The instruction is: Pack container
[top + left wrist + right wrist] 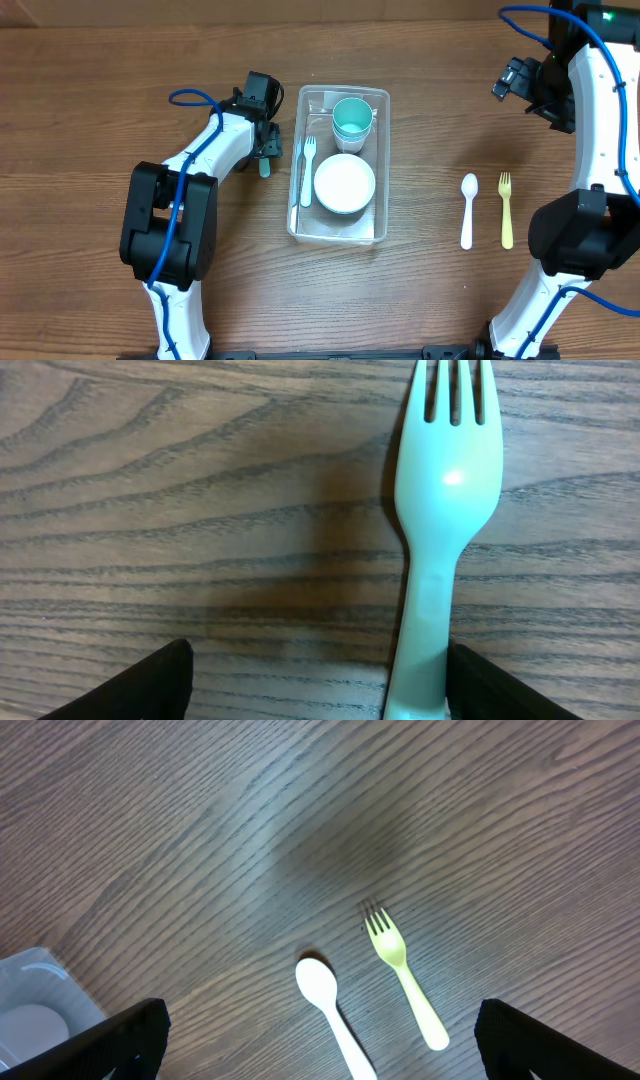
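The clear container (382,200) sits at the table's middle. It holds stacked teal cups (352,117), a white bowl (344,183) and a pale fork (308,170). My left gripper (268,146) is low on the table just left of the container. It is open (315,660) around a teal fork (445,500) that lies flat on the wood, the handle against the right finger. Only the fork's handle end shows in the overhead view. My right gripper (512,78) is open (320,1016) and empty, raised at the far right.
A white spoon (468,208) and a yellow fork (506,210) lie side by side right of the container; both show in the right wrist view (325,1000) (402,970). The container's corner (40,982) shows at that view's lower left.
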